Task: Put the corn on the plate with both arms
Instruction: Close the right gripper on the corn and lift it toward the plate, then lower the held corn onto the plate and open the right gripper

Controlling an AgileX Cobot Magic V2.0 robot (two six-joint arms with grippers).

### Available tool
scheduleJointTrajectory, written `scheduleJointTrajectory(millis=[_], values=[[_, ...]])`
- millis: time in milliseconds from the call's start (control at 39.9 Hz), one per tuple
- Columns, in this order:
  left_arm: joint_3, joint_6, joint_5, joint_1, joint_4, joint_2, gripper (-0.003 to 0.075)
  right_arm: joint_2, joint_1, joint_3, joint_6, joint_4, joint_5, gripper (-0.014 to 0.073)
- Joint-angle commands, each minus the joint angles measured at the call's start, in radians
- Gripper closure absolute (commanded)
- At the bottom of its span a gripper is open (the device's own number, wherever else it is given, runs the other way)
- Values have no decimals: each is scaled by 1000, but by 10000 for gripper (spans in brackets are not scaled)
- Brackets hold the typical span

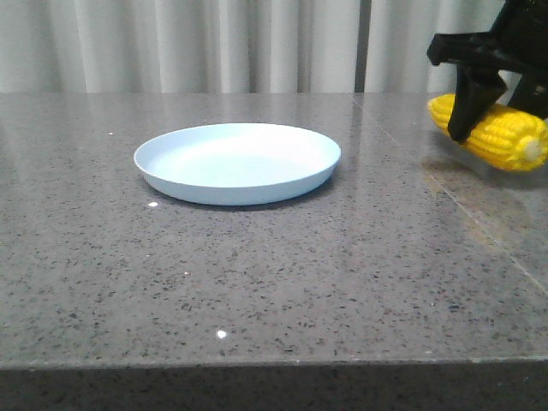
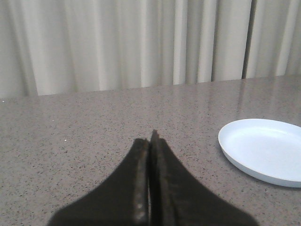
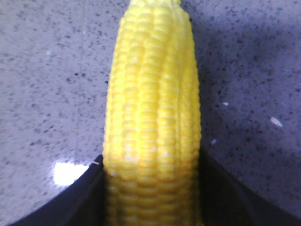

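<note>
The grey speckled tabletop (image 1: pixel 274 282) carries the pale blue plate (image 1: pixel 237 163) near its middle, lying bare. Well off to the plate's right, the right claw (image 1: pixel 467 107) grips the yellow corn (image 1: pixel 501 135) well above the stone, while the left claw (image 2: pixel 150 141) hovers pressed closed, holding nothing.
</note>
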Motion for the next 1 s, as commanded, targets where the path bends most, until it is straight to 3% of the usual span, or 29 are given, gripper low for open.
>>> scheduleJointTrajectory(millis=[0, 225, 426, 551, 726, 976], values=[[-26, -10, -79, 1, 5, 9, 741, -95, 11, -78, 31, 7, 22, 533], [-26, -10, -79, 1, 5, 9, 741, -74, 177, -259, 139, -85, 137, 533], [-26, -10, -79, 1, 5, 9, 741, 35, 421, -384, 325, -236, 176, 533], [-26, -10, -79, 1, 5, 9, 741, 109, 511, -448, 466, -307, 203, 533], [-26, -10, -79, 1, 5, 9, 741, 164, 537, -468, 566, -331, 177, 533], [-26, -10, -79, 1, 5, 9, 741, 231, 537, -468, 606, -299, 177, 524]])
